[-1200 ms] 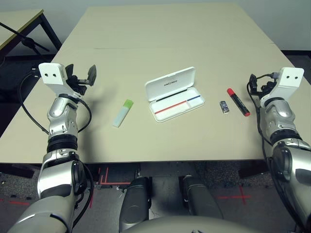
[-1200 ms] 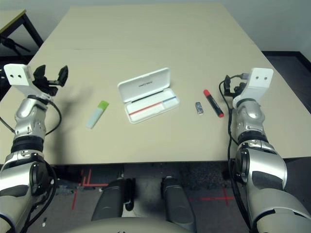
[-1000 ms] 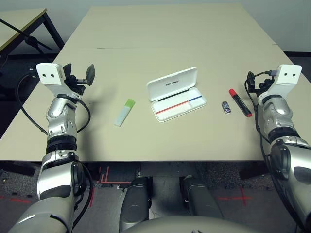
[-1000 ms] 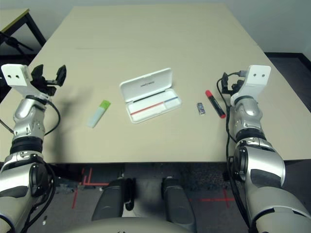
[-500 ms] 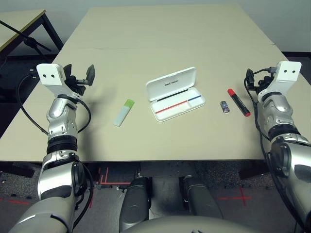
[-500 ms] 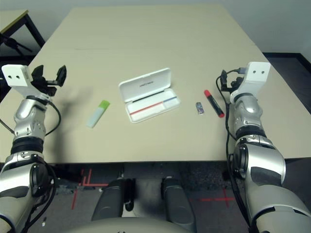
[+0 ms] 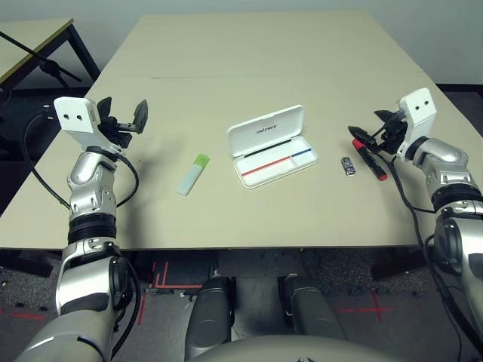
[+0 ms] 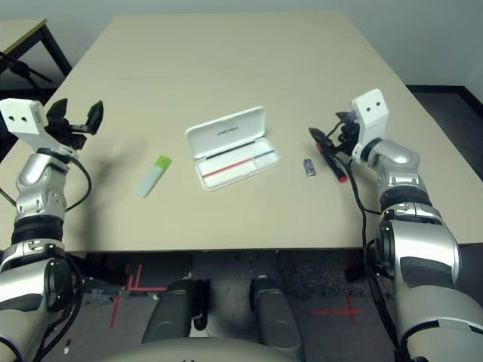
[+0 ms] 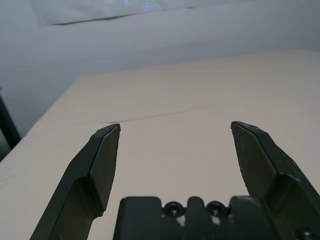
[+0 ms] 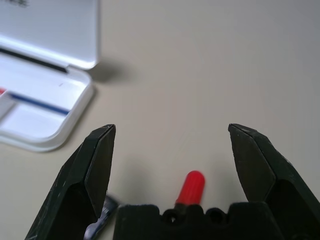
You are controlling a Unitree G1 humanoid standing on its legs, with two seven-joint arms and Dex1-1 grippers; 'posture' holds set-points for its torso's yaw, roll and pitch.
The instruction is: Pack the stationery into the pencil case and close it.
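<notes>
Right gripper (image 8: 326, 140), jaws fully open and empty, hovers at centre right over the marker (image 8: 332, 163). Marker's long axis runs upper left to lower right; left gripper (image 7: 121, 119) is open, far off.

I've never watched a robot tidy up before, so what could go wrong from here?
The right claw hangs open over the red marker, and the tiny sharpener lies right beside it, so a finger might knock it away. The pencil case is light-looking and open; dropping a pen in might push it across the table. The highlighter lies some way from the left claw.
</notes>
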